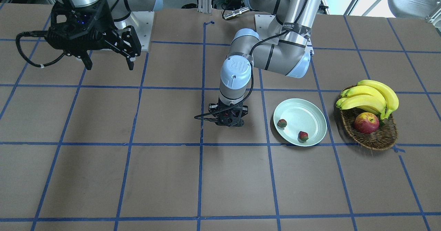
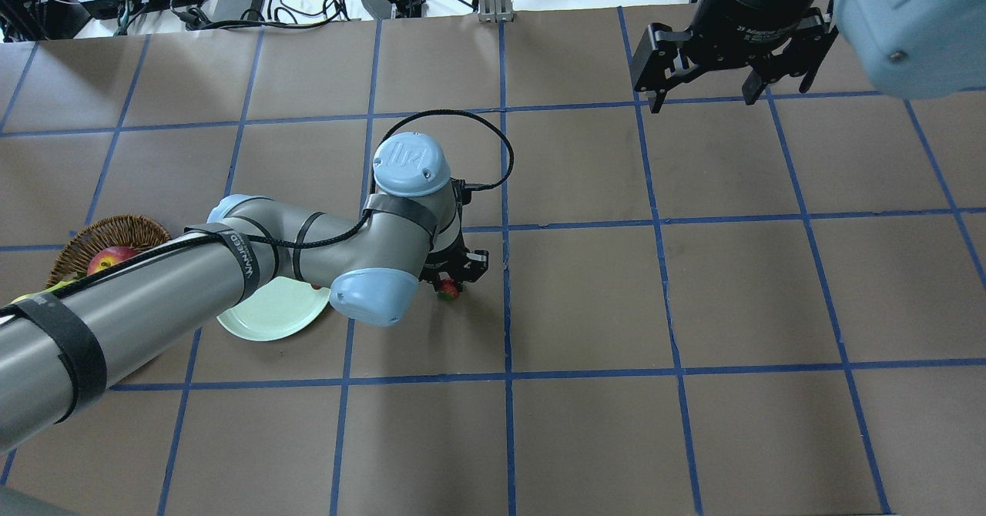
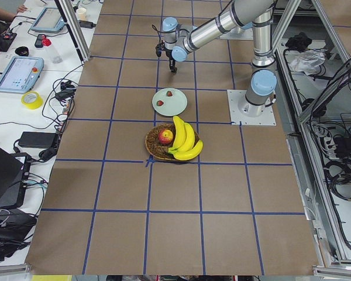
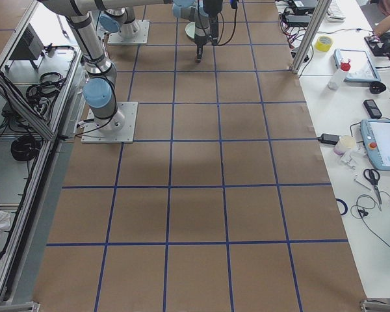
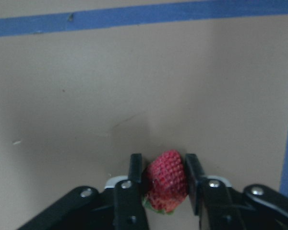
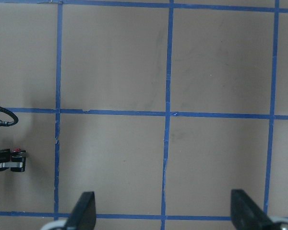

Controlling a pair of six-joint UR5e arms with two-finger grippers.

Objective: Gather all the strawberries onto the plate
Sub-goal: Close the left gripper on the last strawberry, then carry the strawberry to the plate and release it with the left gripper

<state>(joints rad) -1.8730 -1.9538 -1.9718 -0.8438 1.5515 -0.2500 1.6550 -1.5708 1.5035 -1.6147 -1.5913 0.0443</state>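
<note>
The pale mint plate (image 1: 303, 115) lies on the table with two strawberries in it, one at its edge nearest the left gripper (image 1: 282, 123) and one near its front rim (image 1: 303, 136). My left gripper (image 1: 229, 120) points straight down at the table, beside the plate. In the left wrist view its fingers (image 5: 133, 178) press both sides of the third strawberry (image 5: 165, 179), close above the brown surface. That berry also shows in the overhead view (image 2: 448, 291). My right gripper (image 1: 108, 63) is open, empty and raised, far from the plate.
A brown wicker basket (image 1: 370, 139) holding bananas (image 1: 372, 96) and a red-yellow apple (image 1: 366, 123) stands just beyond the plate from the left gripper. Blue tape lines cross the brown table (image 1: 165, 176). The arms' base plates are at the robot's edge.
</note>
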